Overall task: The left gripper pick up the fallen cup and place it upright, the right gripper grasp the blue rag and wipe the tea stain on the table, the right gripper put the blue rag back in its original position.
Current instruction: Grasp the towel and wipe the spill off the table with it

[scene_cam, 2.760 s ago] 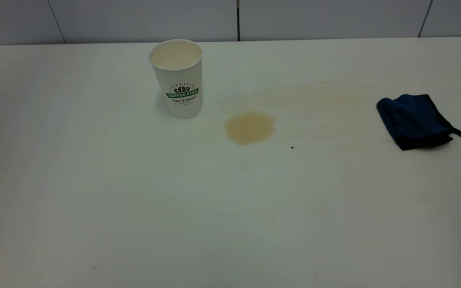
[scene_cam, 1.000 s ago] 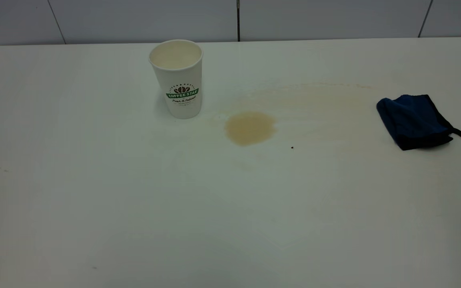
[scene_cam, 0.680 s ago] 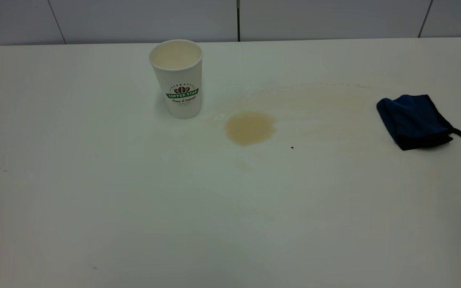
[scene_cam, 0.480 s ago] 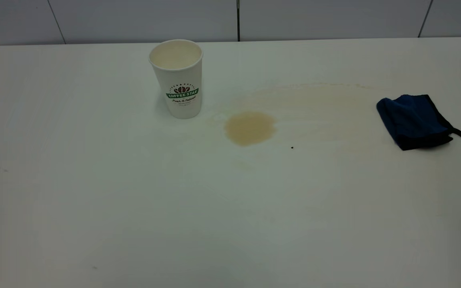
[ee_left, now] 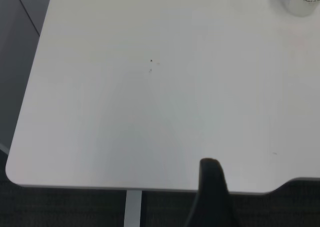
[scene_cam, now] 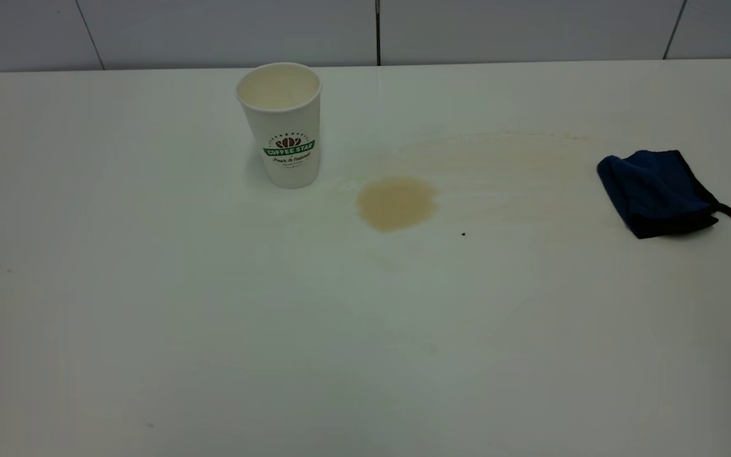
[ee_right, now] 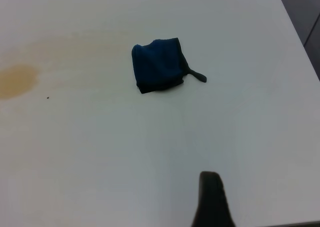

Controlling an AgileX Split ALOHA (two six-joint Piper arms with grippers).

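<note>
Nothing has moved. The cup (scene_cam: 283, 124) stands upright beside the stain (scene_cam: 396, 202); the rag (scene_cam: 654, 192) lies well apart. Only one fingertip of each gripper shows, left (ee_left: 212, 194) and right (ee_right: 212, 201), so I cannot tell their opening.

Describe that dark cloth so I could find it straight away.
Start from the white table and follow its long pale tan smear away from the upright paper cup, past the brown tea stain. Lying alone at the right end is the blue rag, crumpled. It is the only dark thing there, navy with black edging and a short black loop strap.
</note>
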